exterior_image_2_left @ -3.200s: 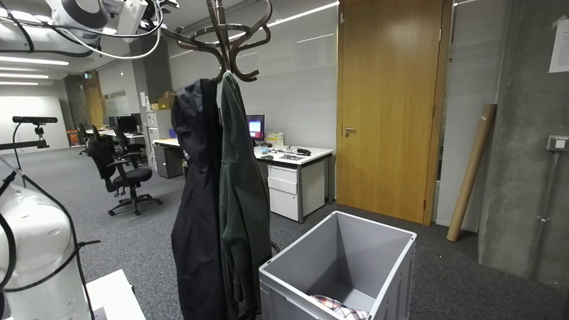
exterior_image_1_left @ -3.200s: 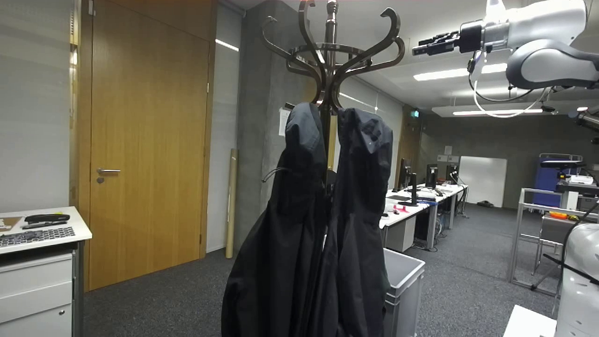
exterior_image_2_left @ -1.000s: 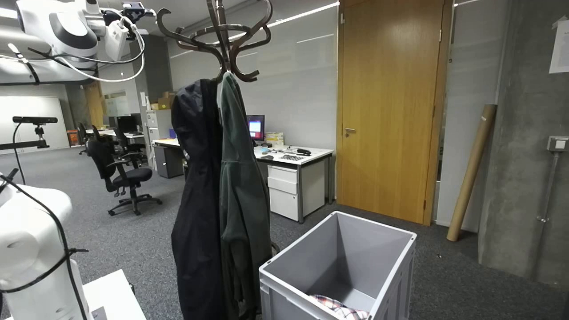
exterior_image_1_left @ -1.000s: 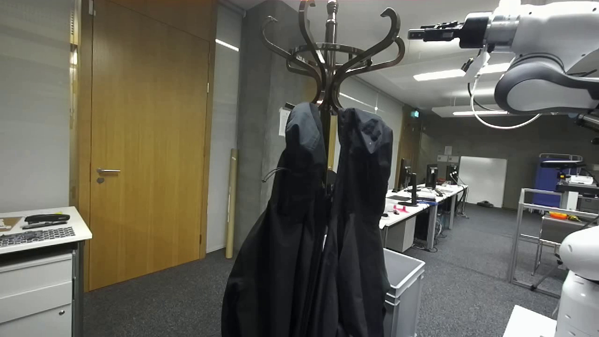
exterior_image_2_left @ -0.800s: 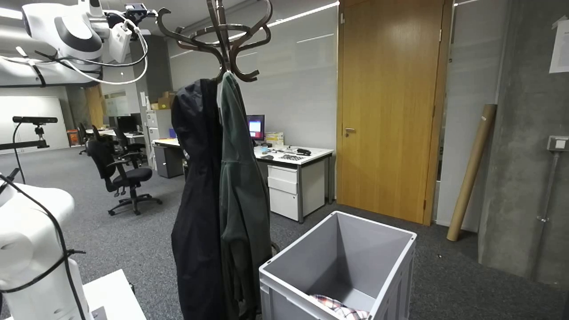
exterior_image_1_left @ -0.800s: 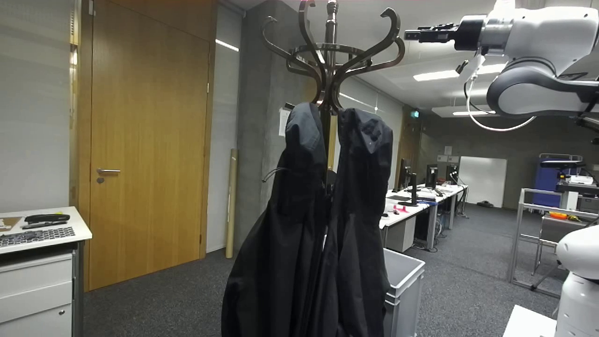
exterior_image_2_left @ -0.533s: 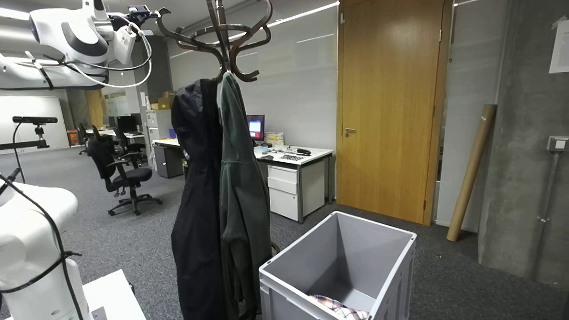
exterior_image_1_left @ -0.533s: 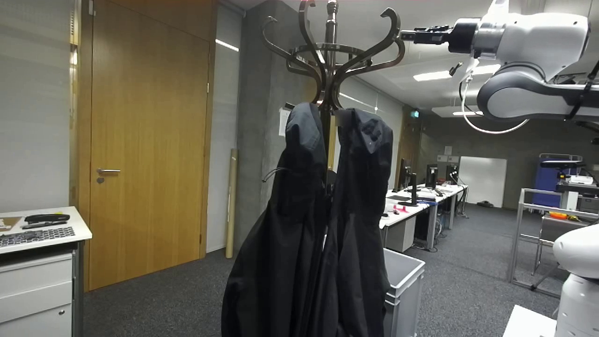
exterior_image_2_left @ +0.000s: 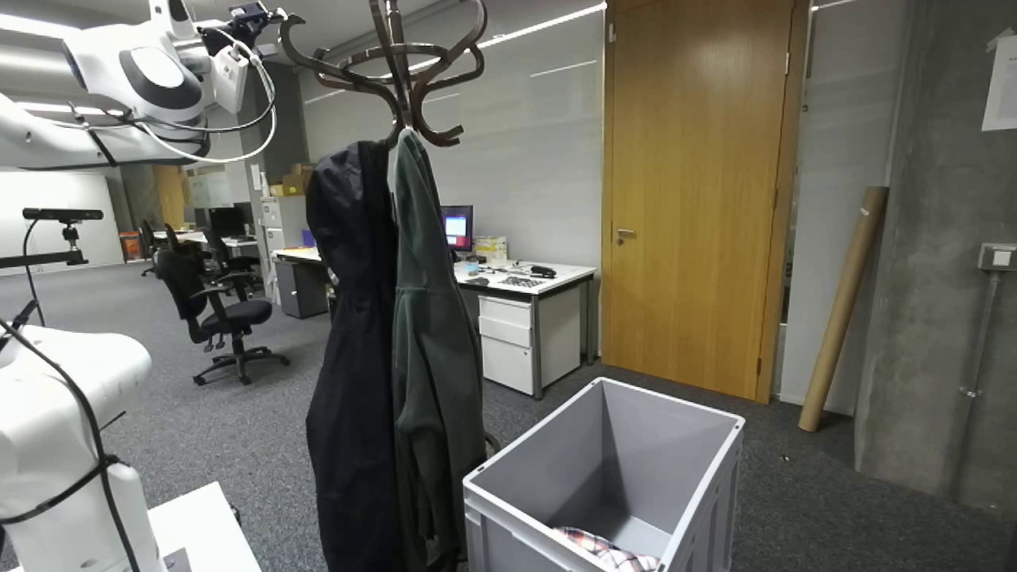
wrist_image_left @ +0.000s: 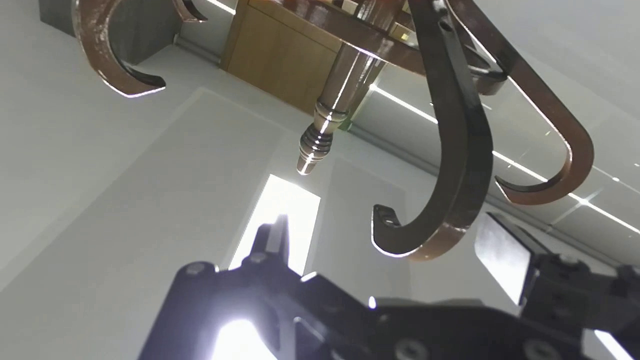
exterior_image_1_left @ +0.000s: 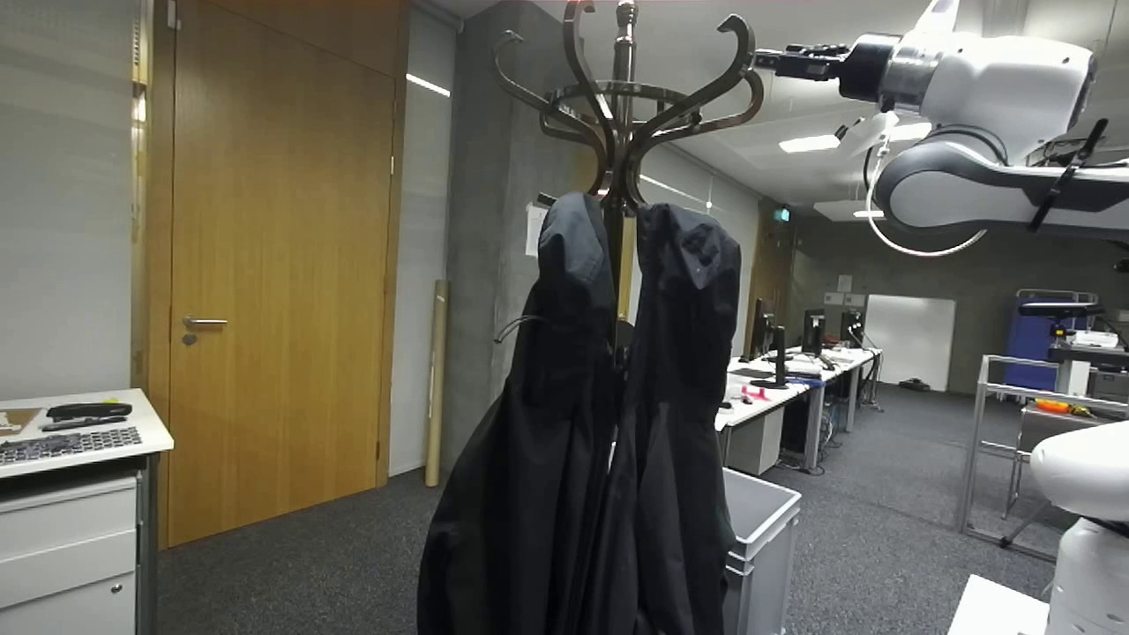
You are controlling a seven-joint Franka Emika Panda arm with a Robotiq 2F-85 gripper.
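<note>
While the gripper (wrist_image_left: pixel 387 231) has its fingers (wrist_image_left: pixel 502 255) spread wide with nothing gripped, a curved hook (wrist_image_left: pixel 467 150) of the brown coat stand (exterior_image_1_left: pixel 623 132) appears between them in the wrist view; whether they touch cannot be told. At the stand's lower hooks (exterior_image_2_left: pixel 446 140), a black jacket (exterior_image_2_left: pixel 349 357) and a dark green garment (exterior_image_2_left: pixel 433 342) hang side by side. Near them stands a grey crate (exterior_image_2_left: pixel 659 445), and a plaid cloth (exterior_image_2_left: pixel 605 548) lies low inside, showing past the crate's near edge. In an exterior view a white desk (exterior_image_2_left: pixel 570 276) carries a black object (exterior_image_2_left: pixel 543 272) near its right edge. Beside a wooden door (exterior_image_2_left: pixel 691 199), a cardboard tube (exterior_image_2_left: pixel 844 310) stands tilted.
</note>
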